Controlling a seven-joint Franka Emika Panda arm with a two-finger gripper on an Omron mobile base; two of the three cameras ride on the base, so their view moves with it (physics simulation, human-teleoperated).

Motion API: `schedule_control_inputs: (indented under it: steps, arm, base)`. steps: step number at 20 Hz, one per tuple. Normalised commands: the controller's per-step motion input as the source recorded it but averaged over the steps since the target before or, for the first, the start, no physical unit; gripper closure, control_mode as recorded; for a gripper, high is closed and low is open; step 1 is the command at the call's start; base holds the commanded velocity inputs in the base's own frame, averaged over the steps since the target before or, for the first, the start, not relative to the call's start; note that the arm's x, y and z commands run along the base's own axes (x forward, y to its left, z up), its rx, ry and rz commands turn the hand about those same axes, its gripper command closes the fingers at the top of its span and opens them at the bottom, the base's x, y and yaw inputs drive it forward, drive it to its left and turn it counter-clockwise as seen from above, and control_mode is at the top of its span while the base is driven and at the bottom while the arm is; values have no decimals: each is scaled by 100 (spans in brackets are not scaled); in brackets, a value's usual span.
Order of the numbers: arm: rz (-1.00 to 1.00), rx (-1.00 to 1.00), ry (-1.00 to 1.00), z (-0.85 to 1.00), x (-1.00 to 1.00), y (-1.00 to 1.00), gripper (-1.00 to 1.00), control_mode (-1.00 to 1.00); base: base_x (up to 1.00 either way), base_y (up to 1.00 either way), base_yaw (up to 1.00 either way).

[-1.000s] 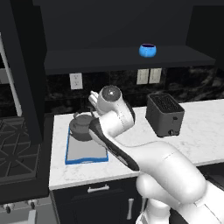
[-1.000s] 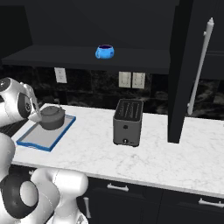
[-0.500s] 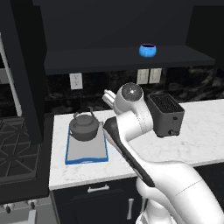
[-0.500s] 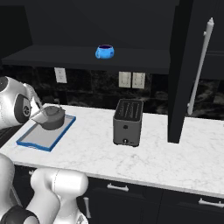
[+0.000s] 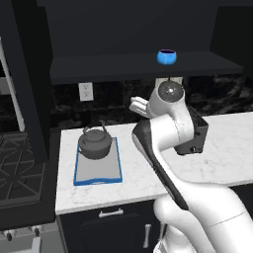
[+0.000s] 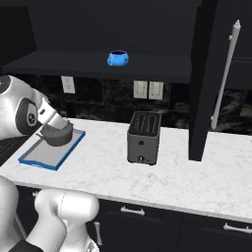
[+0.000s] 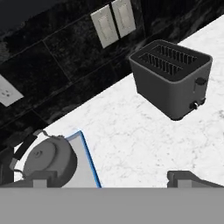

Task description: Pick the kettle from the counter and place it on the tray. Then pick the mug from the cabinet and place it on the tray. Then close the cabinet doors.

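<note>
Above the counter [image 7: 144,144], the gripper [image 7: 111,178] hangs with its jaws spread wide, holding and touching nothing. Just below its one fingertip sits the squat dark grey metal kettle [image 7: 46,159], resting on the flat grey, blue-rimmed tray [image 7: 86,159]. Farther ahead stands a boxy black toaster [image 7: 173,81] on veined white stone. Up on the dark cabinet shelf [image 5: 123,64] sits the small round blue mug [image 5: 167,56].

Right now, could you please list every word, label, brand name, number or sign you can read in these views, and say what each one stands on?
None: no readable text anywhere.
The toaster, kettle, tray, mug, wall switch plates and outlet carry no lettering, brand or number.
</note>
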Motion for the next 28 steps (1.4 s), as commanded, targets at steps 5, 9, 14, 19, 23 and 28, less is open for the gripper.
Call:
schedule_control_inputs:
  steps: [5,9,14,19,23,28]
  arm:
    - [11,-5,7,53,-2,-27,-100,-100]
    - [4,0,0,43,10,-24,-100,-100]
    - [0,-1,-12,13,32,-33,-100,-100]
    - [6,0,-9,29,30,-35,-100,-100]
    - [7,-2,0,43,33,-31,-100,-100]
    - [5,-6,0,32,44,-23,-100,-100]
  base:
    - [0,0,0]
    - [0,0,0]
    - [0,0,0]
    - [0,0,0]
    - [0,0,0]
    - [0,0,0]
